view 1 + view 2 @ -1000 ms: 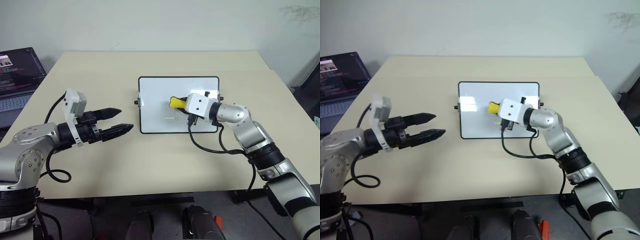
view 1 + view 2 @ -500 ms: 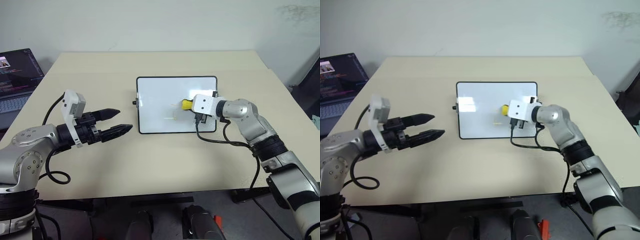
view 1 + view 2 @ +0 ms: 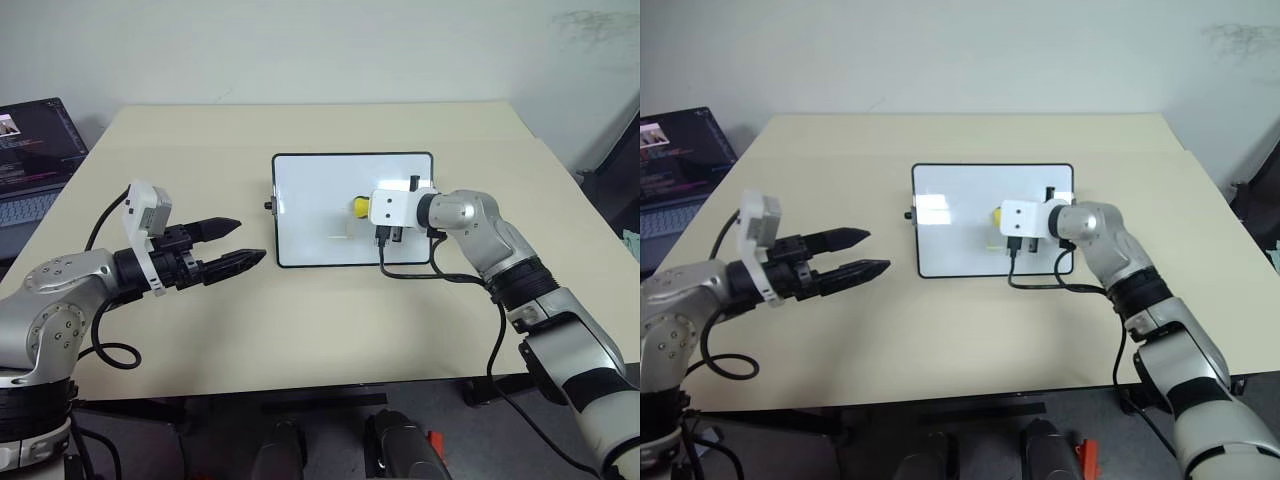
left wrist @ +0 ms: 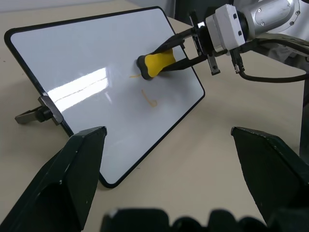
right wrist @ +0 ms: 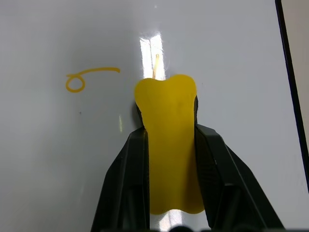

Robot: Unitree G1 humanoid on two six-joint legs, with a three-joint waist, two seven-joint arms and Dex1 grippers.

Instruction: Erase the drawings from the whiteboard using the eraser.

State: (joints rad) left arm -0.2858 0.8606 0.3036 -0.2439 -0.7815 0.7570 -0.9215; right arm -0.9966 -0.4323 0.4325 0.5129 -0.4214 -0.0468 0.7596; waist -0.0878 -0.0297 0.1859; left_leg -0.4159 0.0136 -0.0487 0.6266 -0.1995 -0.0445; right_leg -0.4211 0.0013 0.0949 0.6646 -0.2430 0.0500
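- small glossy white whiteboard (image 3: 320, 190), black-framed: mid tabletop, toward far edge.
- bright yellow oblong eraser (image 5: 169, 145): clenched in right gripper (image 5: 169, 159), on board's right half.
- thin yellowish drawings (image 5: 89, 78): beside eraser; press flat, sweep across them.
- left gripper (image 3: 228, 245): released, well apart.

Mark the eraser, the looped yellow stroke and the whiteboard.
eraser (image 5: 168, 145), right wrist view, middle of its yellow top.
looped stroke (image 5: 75, 83), right wrist view, on the loop.
whiteboard (image 3: 310, 195), left eye view, bare white surface.

Yellow eraser (image 5: 169, 145); white, black-framed whiteboard (image 3: 310, 200); yellowish drawings (image 5: 87, 79).
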